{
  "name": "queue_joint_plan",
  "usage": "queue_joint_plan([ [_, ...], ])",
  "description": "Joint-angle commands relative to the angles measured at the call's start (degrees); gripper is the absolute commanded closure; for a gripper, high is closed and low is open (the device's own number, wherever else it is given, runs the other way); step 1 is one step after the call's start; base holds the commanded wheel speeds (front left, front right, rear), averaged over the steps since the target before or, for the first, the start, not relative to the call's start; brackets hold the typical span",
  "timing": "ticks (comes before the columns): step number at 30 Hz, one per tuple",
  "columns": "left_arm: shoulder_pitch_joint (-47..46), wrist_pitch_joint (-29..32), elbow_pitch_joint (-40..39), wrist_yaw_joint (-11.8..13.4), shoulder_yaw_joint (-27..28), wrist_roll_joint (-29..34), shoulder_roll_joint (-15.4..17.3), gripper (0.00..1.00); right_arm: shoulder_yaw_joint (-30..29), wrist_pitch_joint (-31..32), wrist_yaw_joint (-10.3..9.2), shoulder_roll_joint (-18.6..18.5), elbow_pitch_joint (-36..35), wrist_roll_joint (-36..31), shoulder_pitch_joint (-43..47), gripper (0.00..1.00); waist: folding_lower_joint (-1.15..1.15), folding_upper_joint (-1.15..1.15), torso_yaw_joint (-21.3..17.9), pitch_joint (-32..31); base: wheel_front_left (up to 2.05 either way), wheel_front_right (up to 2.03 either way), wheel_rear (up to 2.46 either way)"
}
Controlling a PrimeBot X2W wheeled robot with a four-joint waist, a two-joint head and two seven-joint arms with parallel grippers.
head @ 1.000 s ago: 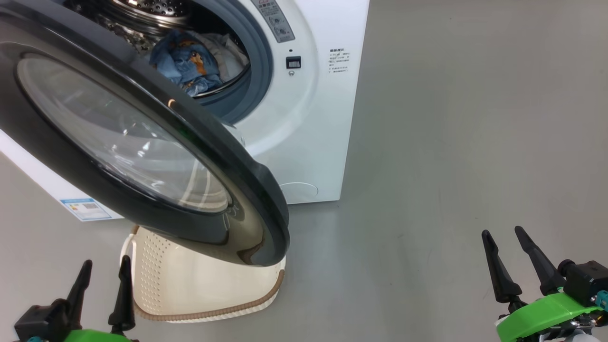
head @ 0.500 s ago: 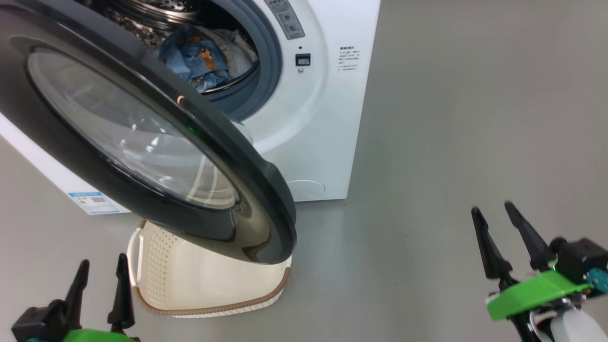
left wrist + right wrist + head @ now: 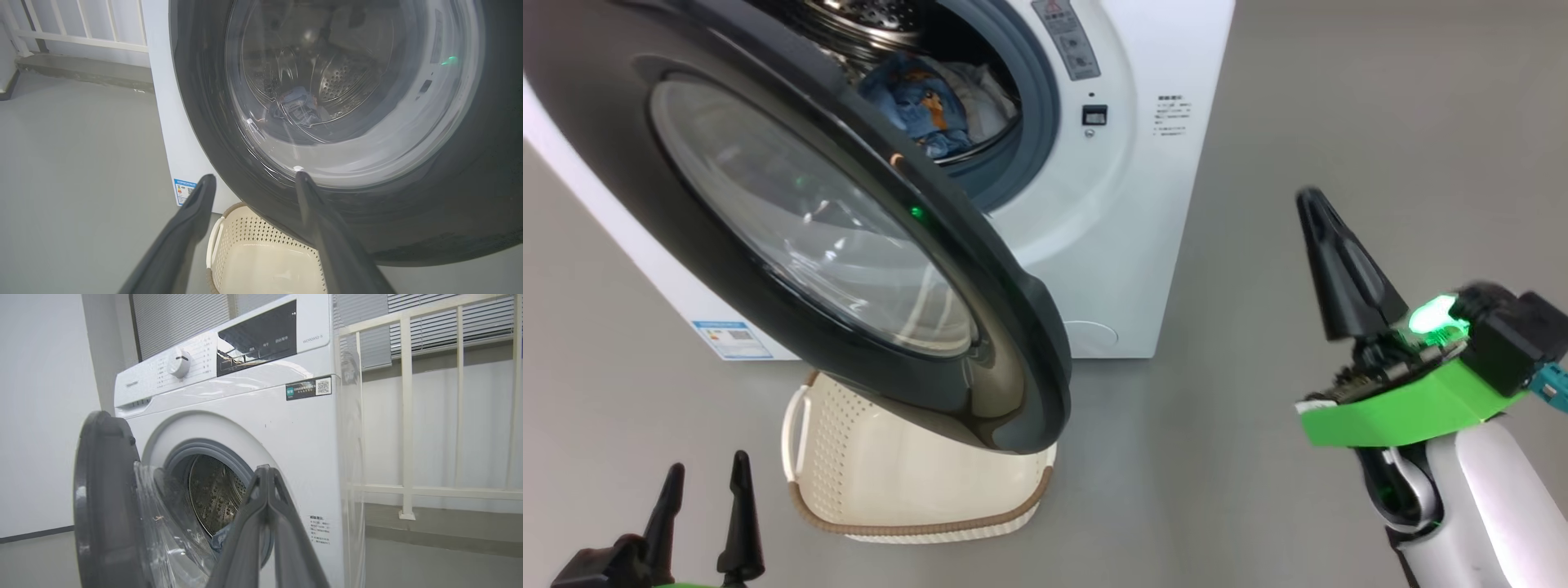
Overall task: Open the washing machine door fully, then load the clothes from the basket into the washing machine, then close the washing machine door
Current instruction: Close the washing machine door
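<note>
The big white front-loading washing machine (image 3: 1131, 204) stands on the grey floor (image 3: 1380, 122). Its large round door with the glossy black rim and bulging clear glass window (image 3: 809, 220) is swung out on the robot's left side, leaving the steel perforated drum (image 3: 874, 16) exposed. The door's free edge hangs over the small cream perforated basket with the brown woven-look rim (image 3: 841, 441), which sits on the floor just in front of the machine, probably put there to keep the reach into the drum short. The light blue garment with orange cartoon prints (image 3: 923, 110) and the pale garment (image 3: 984, 86) beside it lie inside the drum, behind the grey-blue rubber gasket (image 3: 1039, 122). The part of the basket's bottom that the door leaves visible looks bare, so loading appears finished and only closing the door remains. The right gripper (image 3: 1319, 216) is raised to the right of the door's free edge, well apart from it, with its two dark fingers pressed together on nothing. They are likely shut to form one stiff point for pushing the door. In the right wrist view these fingers (image 3: 263, 473) point toward the opening and the door's inner side. The left gripper (image 3: 707, 467) waits low beside the basket with its fingers spread and empty, and its wrist view looks past them (image 3: 252, 177) at the door's glass.
</note>
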Motion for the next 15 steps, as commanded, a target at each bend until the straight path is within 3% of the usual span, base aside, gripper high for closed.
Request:
queue_joint_plan([
  [1, -0.5, -0.4, -1.8, -0.2, 2.2, 0.8, 0.6, 0.0, 2.2, -0.6, 0.09, 0.6, -3.0, 0.9, -2.1, 1.0, 0.0, 0.0, 0.8, -0.7, 0.0, 0.0, 0.0],
  [8, 0.5, -0.4, -2.6, -0.2, 2.5, 1.5, 0.1, 0.0, 9.5, -0.6, 0.09, 1.9, -9.9, 2.6, -4.2, 1.0, 0.0, 0.0, 2.1, -1.6, 0.0, 0.0, 0.0],
  [15, 1.2, -0.4, -2.8, -0.2, 2.4, 1.7, -0.1, 0.0, 19.1, -0.6, 0.09, 2.0, -10.9, 3.1, -4.4, 1.0, 0.0, 0.0, 2.9, -2.2, 0.0, 0.0, 0.0],
])
